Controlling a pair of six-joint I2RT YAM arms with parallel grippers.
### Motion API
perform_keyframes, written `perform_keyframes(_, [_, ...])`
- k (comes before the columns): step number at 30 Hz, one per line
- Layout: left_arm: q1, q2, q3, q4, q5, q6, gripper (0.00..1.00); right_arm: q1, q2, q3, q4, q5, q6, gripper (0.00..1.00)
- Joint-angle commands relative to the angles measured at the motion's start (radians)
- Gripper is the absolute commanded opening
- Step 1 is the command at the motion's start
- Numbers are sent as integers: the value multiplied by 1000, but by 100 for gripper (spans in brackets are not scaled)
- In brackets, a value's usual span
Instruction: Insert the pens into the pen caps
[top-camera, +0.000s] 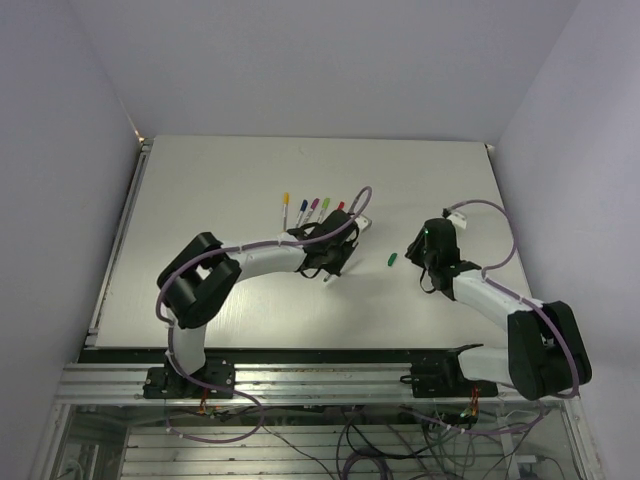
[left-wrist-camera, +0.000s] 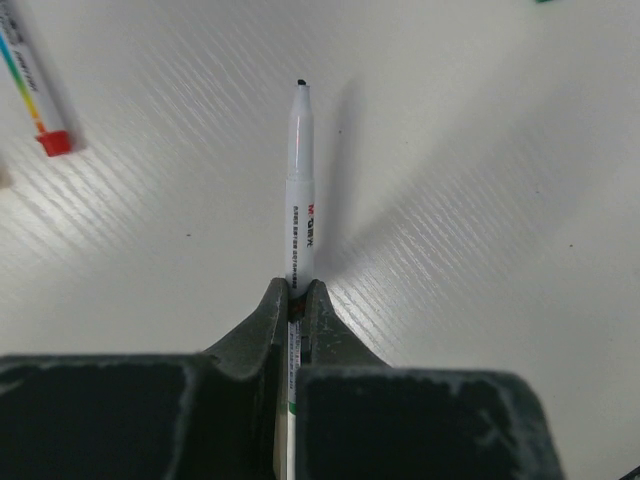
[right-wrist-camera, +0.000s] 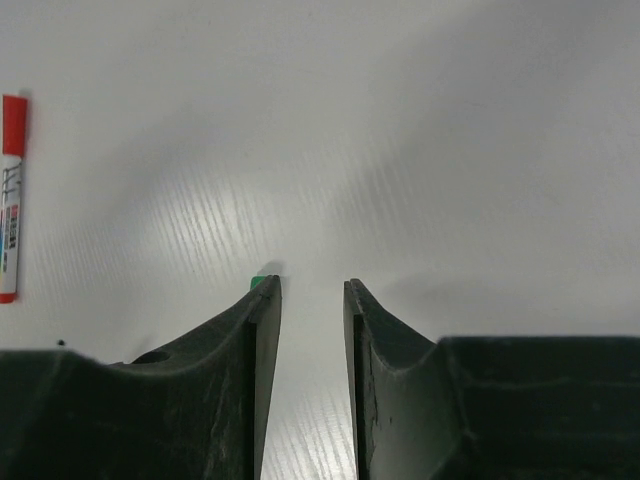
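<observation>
My left gripper (left-wrist-camera: 297, 285) is shut on a slim white pen (left-wrist-camera: 301, 180). Its bare dark tip points away from me, just above the table. From above, this gripper (top-camera: 331, 268) sits just below a row of several pens with coloured ends (top-camera: 312, 207). A small green pen cap (top-camera: 393, 259) lies on the table between the two arms. My right gripper (top-camera: 410, 253) is right beside it. In the right wrist view the gripper (right-wrist-camera: 312, 285) is open with only bare table in the gap. The green cap (right-wrist-camera: 258, 282) peeks out past the left fingertip.
A red-capped pen (left-wrist-camera: 45, 110) lies at the upper left of the left wrist view. The red-capped pen (right-wrist-camera: 10, 200) also lies at the left edge of the right wrist view. White walls stand round the pale table (top-camera: 220, 180).
</observation>
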Motion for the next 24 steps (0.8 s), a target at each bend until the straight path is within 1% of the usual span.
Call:
perform_keyframes(1, [1,-93,-75,215,-26,49,7,14,47,52,-19,-49,-30,32])
perform_keyframes(6, [2,-163,-168,356,-27,70,7,41,96,71,-9,-66,-34,34])
perform_keyframes(12, [1,-224,-236,438,8,78,7,89,182,126,-39,-37,-30,37])
perform_keyframes(16, [1,-238,-257,468,27,81,7,108,210,150,-57,-12,-12,41])
perform_keyframes(24, [3,-234,-258,466,40,84,7,126,244,192,-121,61,11,41])
